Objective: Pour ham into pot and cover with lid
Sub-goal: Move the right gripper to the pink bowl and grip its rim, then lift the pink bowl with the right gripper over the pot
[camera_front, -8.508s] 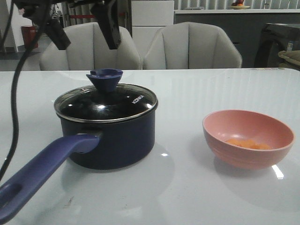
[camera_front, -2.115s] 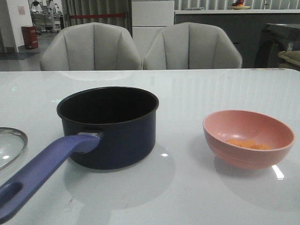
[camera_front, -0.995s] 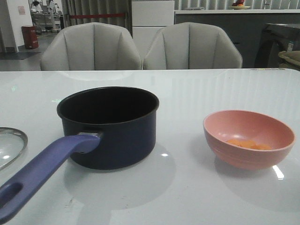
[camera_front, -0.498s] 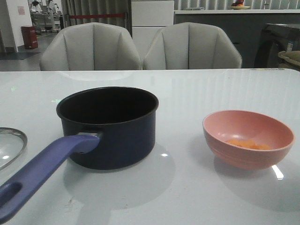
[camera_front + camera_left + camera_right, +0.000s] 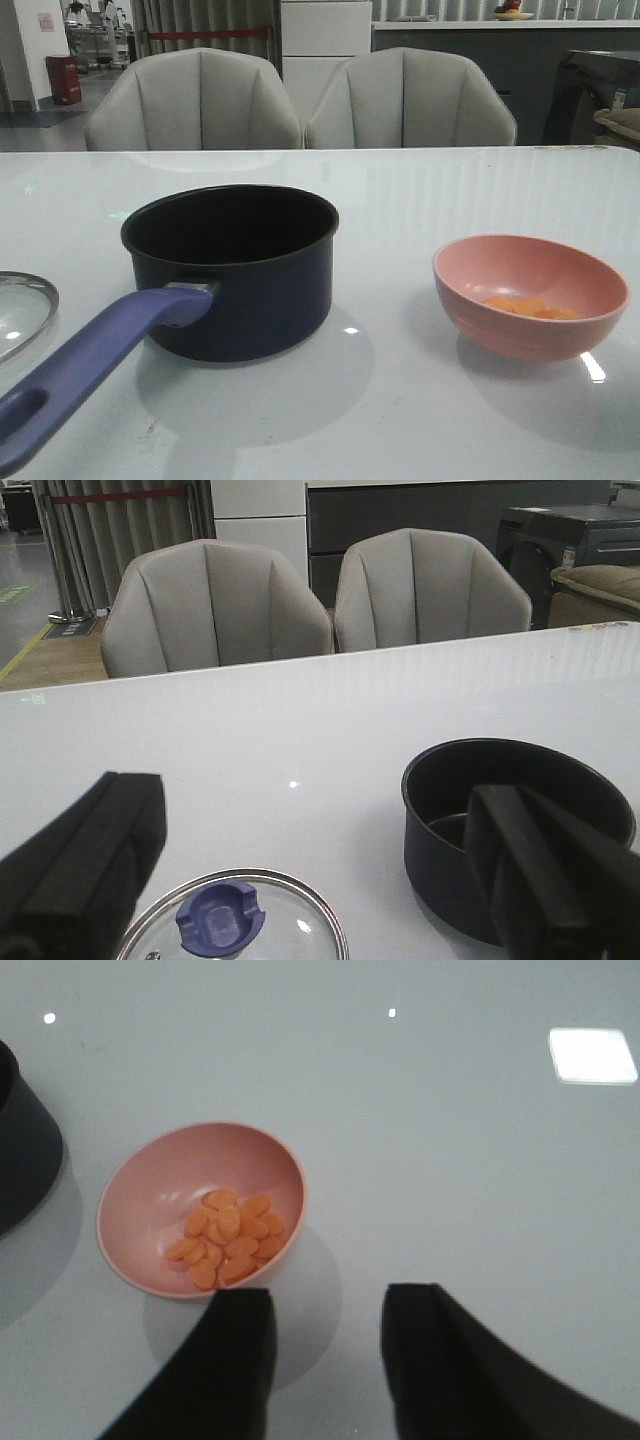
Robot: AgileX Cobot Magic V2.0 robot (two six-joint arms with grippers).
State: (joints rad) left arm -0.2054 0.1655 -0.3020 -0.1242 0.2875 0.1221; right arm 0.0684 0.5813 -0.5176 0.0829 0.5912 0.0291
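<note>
The dark navy pot (image 5: pixel 240 270) stands uncovered left of centre, its purple-blue handle (image 5: pixel 90 365) pointing toward the front left; it also shows in the left wrist view (image 5: pixel 520 825). The glass lid (image 5: pixel 22 312) lies flat on the table to its left, blue knob up (image 5: pixel 220 920). The ham (image 5: pixel 528 306) lies as several orange pieces in the pink bowl (image 5: pixel 530 292) on the right, also in the right wrist view (image 5: pixel 225 1235). My left gripper (image 5: pixel 320 870) is open above the lid. My right gripper (image 5: pixel 328 1300) is open above the table beside the bowl (image 5: pixel 200 1205).
Two grey chairs (image 5: pixel 300 100) stand behind the white table's far edge (image 5: pixel 400 150). A dark counter (image 5: pixel 480 60) is farther back.
None in the last two seconds. Since 8.5 s ago the lid has gone from the pot to the table at the left, and the arm has left the front view.
</note>
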